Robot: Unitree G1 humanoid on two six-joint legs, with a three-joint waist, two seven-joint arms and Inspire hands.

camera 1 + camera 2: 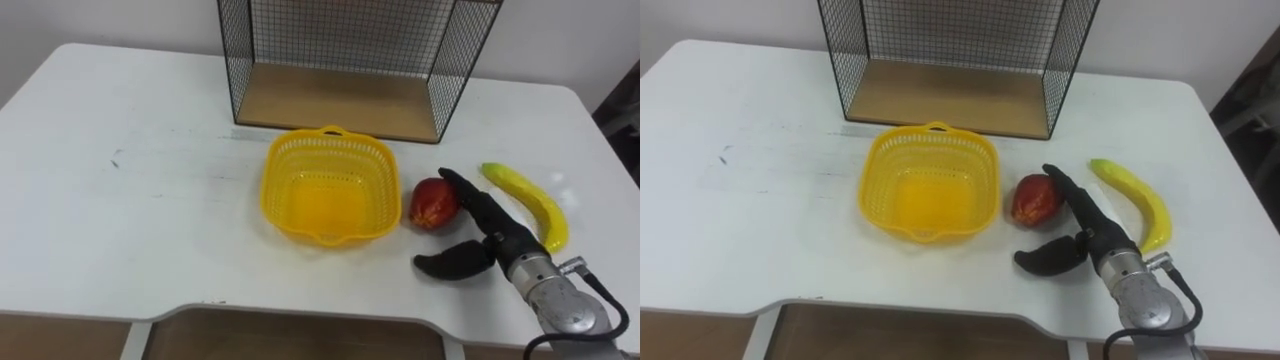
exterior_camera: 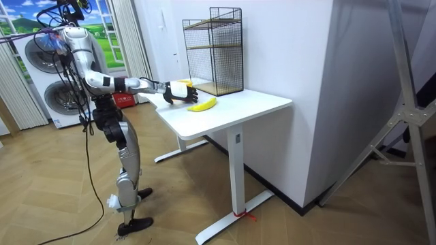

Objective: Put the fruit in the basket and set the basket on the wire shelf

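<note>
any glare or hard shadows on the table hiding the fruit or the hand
Left eye view: the table is evenly lit, no glare; only a soft shadow lies under the right hand, beside the red fruit, and the banana shows plainly. Right eye view: the floor of the basket glows a brighter yellow, hiding nothing. Room view: the wire shelf stands out against the pale wall.

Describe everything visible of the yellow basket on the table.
The yellow basket is a squarish tub of what looks like plastic, with latticed walls, a flared rim and a small loop handle at its far and near edges. It stands upright and empty on the white table, just in front of the wire shelf. A red fruit lies close at its right; nothing else is near it.
</note>
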